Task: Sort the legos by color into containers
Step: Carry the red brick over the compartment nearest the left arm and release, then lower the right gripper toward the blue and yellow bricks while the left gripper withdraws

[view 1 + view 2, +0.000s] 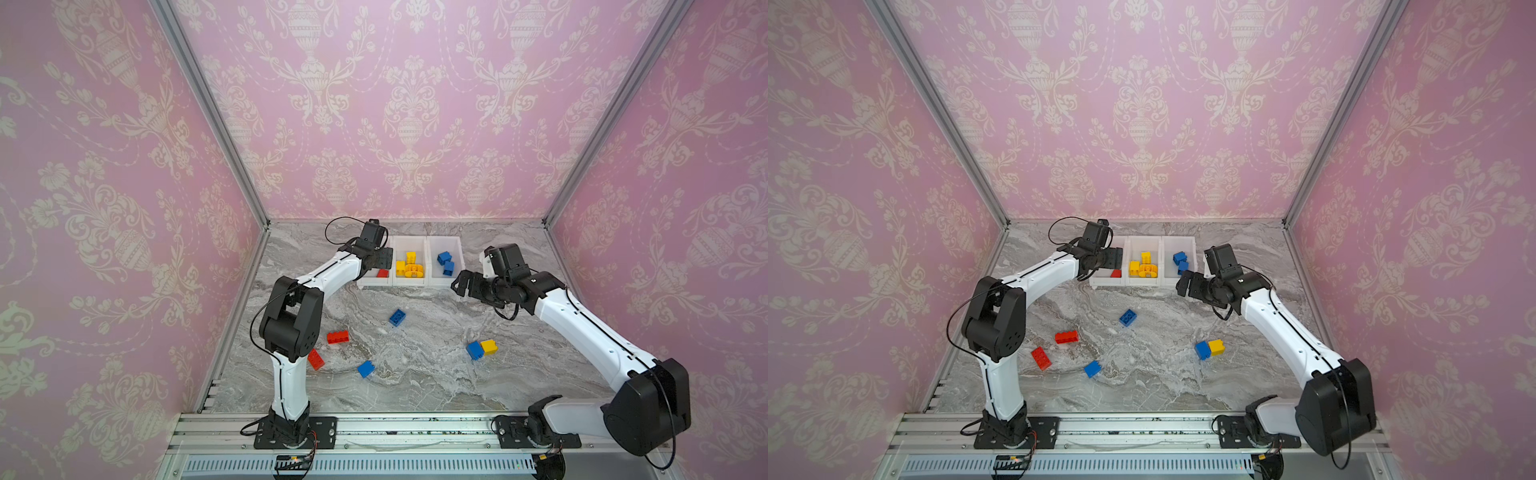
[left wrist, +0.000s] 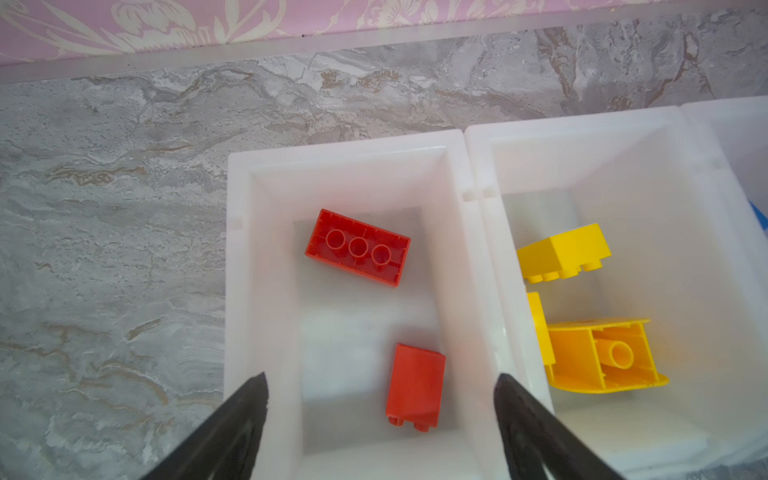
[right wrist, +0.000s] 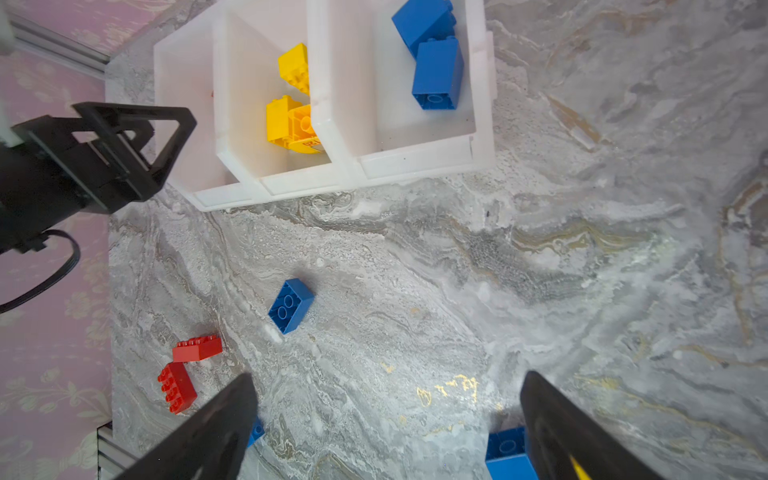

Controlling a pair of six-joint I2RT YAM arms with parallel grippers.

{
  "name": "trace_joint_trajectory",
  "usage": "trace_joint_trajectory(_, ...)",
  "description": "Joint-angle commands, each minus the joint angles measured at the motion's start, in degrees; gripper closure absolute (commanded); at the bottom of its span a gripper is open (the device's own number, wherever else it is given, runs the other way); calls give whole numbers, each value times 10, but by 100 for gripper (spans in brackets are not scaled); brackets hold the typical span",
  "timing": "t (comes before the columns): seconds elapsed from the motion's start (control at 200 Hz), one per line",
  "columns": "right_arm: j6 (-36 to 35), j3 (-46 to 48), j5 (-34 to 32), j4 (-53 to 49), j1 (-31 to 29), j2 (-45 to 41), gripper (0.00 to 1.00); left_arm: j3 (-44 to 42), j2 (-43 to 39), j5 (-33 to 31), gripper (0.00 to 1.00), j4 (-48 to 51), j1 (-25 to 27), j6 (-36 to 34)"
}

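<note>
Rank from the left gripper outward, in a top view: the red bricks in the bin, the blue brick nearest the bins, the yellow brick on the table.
1. Red bricks: in the left-end bin, just below the left gripper.
2. Blue brick: near the middle of the table.
3. Yellow brick: right side, beside another blue brick.

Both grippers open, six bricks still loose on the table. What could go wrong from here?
Blue brick and yellow brick lie touching; grabbing either may drag both into one bin.
Left gripper hangs open as wide as the red bin; it could clip a wall and shift the bins.
</note>
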State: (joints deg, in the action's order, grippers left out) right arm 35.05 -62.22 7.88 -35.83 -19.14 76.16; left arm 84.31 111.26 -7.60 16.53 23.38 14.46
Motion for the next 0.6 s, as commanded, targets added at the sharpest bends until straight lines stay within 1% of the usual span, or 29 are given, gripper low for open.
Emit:
trace_joint_trajectory(0.0, 66, 20, -50, -69, 2, 2, 0, -32, -44, 21, 11, -10, 6, 16)
trace_joint_trajectory(0.135, 155, 67, -51, -77, 2, -7, 0, -88, -88, 38, 7, -30, 7, 36)
trace_joint_trajectory(0.245, 213, 91, -59, -94, -2, -14, 0, -137, -130, 55, 5, -48, 7, 51)
trace_joint_trajectory(0.375, 275, 90, -96, -154, -6, -20, 0, -188, -177, 64, 3, -60, 7, 62)
trace_joint_trajectory(0.595, 373, 76, -115, -221, -6, -1, 2, -239, -239, 60, 1, -61, 7, 71)
